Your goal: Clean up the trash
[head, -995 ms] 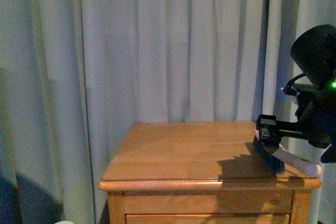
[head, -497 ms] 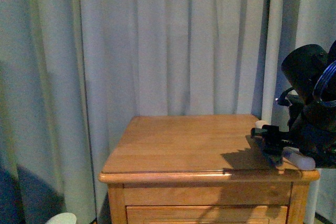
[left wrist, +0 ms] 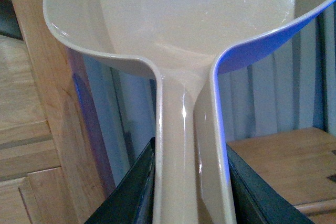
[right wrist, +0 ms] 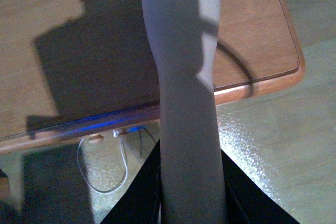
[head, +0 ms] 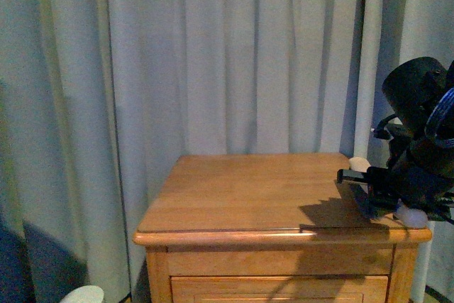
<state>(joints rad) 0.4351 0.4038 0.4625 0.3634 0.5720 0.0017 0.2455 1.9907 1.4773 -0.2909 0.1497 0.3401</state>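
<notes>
Pale curtains [head: 213, 54] hang behind the nightstand [head: 234, 196]. At its far right corner sits a pale lump, the end of the brush. The right gripper [right wrist: 190, 182] clamps the brush handle [right wrist: 184, 77]; the left gripper [left wrist: 191, 182] clasps the dustpan [left wrist: 184, 14].

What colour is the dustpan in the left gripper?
The dustpan is glossy beige, seen best in the left wrist view.

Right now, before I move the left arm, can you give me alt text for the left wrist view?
A beige plastic dustpan fills the view, its handle clamped between the dark fingers of the left hand; nothing lies in the visible part of its scoop. Behind it are light wooden furniture and a pale curtain.
</notes>
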